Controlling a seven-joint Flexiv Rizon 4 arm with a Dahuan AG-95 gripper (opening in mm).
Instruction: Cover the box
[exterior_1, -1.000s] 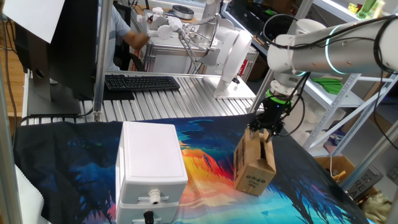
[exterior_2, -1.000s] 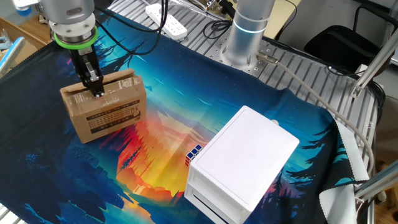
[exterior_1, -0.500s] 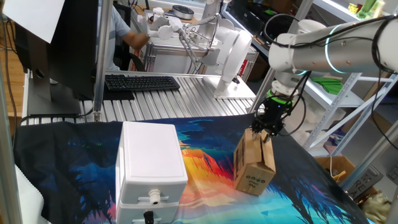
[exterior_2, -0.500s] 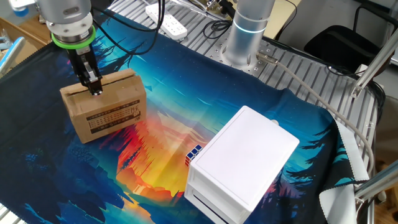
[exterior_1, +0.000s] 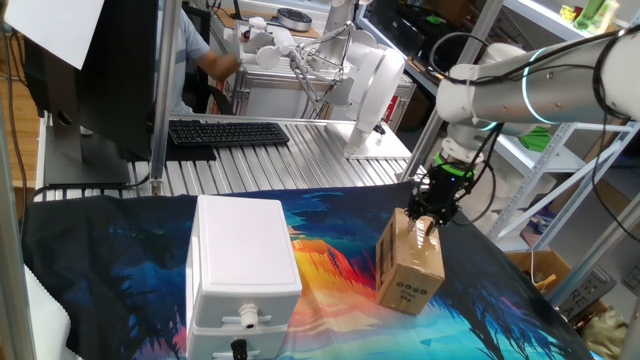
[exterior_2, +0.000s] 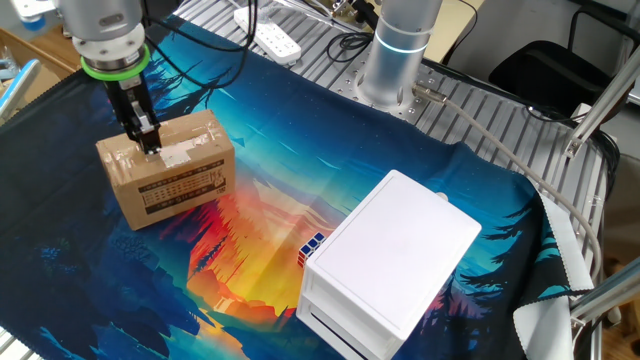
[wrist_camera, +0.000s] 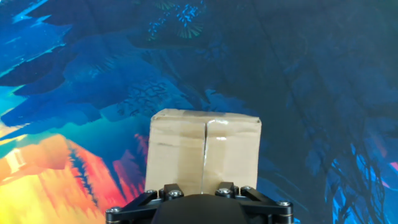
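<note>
The box is a small brown cardboard carton standing on the colourful cloth, with black printed marks on one side. Its top flaps lie flat and meet at a middle seam. My gripper points straight down, its fingertips resting on the box top near the back edge. In the hand view only the finger bases show at the bottom edge. They stand somewhat apart, with just the box top between them. Nothing is clamped.
A large white plastic case with a front connector sits on the cloth beside the box. A small coloured cube lies against it. The arm's base, a power strip and a keyboard lie beyond the cloth.
The box flap that stood upright a second ago now lies flat on top. The fingers have drawn closer together, and the hand has shifted slightly over the box top.
</note>
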